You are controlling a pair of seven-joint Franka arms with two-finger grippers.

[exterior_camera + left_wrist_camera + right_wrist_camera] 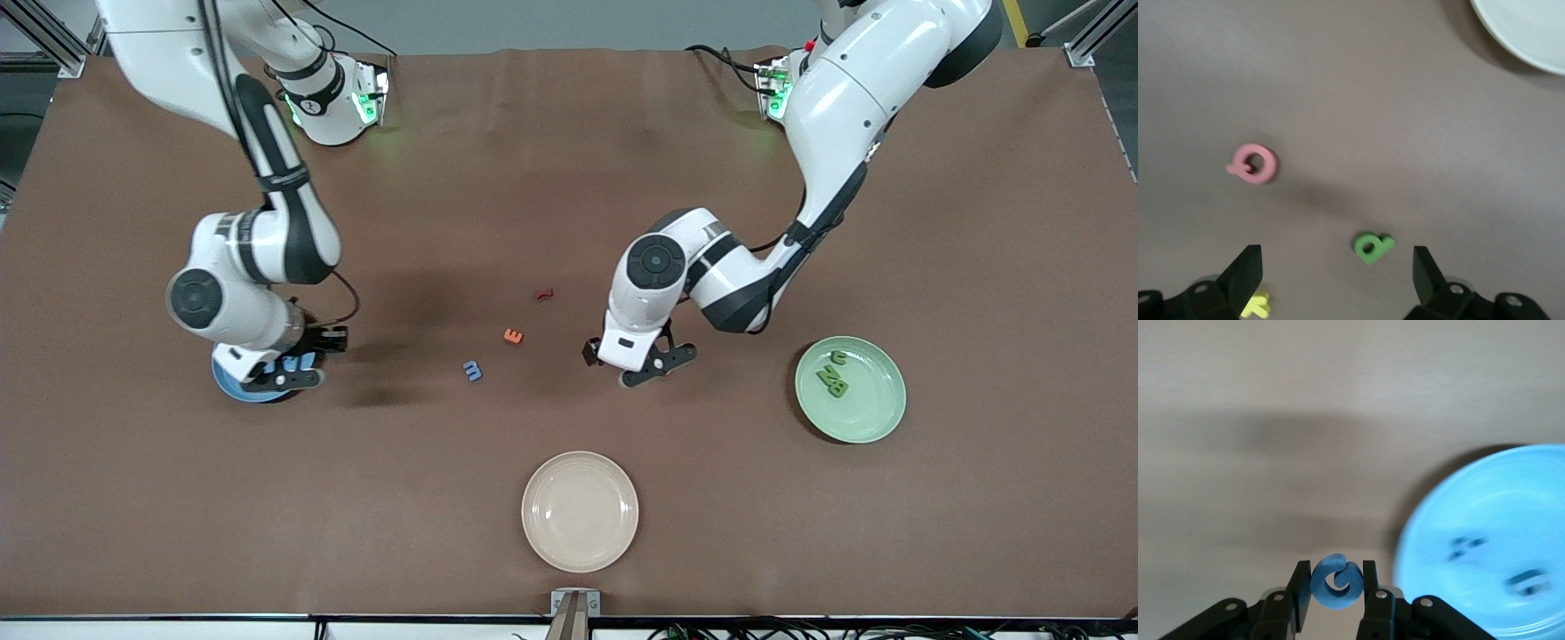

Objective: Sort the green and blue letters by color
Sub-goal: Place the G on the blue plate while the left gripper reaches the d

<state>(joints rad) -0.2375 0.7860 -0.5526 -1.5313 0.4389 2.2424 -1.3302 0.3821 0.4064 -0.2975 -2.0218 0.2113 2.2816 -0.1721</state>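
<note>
Brown table (569,178): my right gripper (1333,597) pinches a blue letter (1335,581) beside the blue plate (1485,540); my left gripper (1338,273) hangs spread over the green p (1373,247).

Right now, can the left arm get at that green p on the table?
Probably yes. The left gripper hangs open over the green p, which lies flat between its fingers, apart from the pink Q and the yellow piece.
</note>
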